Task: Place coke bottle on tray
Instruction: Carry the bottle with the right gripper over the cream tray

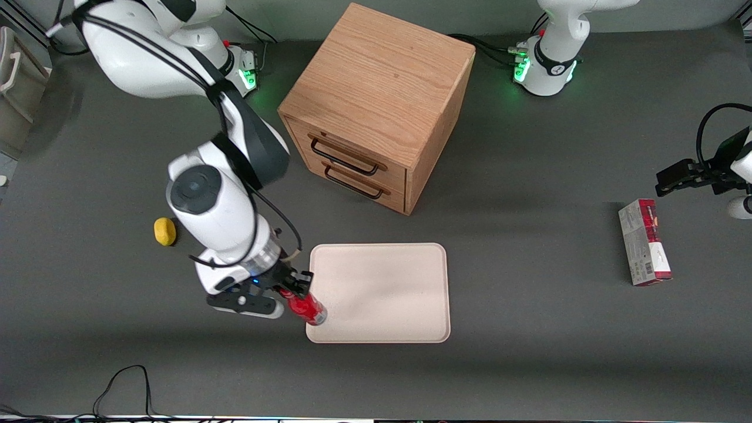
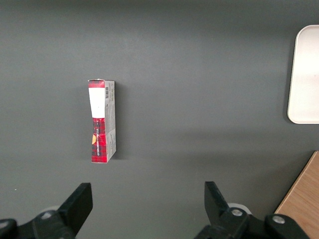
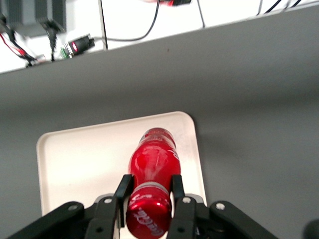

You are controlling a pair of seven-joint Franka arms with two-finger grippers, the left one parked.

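Over the tray's (image 1: 382, 294) edge toward the working arm, the gripper (image 1: 292, 286) has its jaws closed on the tilted bottle (image 1: 306, 307), which hangs above the tray's near corner. A wooden drawer cabinet (image 1: 376, 106) stands farther from the front camera on the tabletop (image 1: 529, 329).

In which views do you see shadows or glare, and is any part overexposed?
Front view: soft broad shadows lie on the table beside the wooden cabinet, and a faint one crosses the tray. Right wrist view: the area above the table edge is blown out white; highlights gleam on the coke bottle held in the gripper. Left wrist view: even light, with a soft shadow beside the carton.
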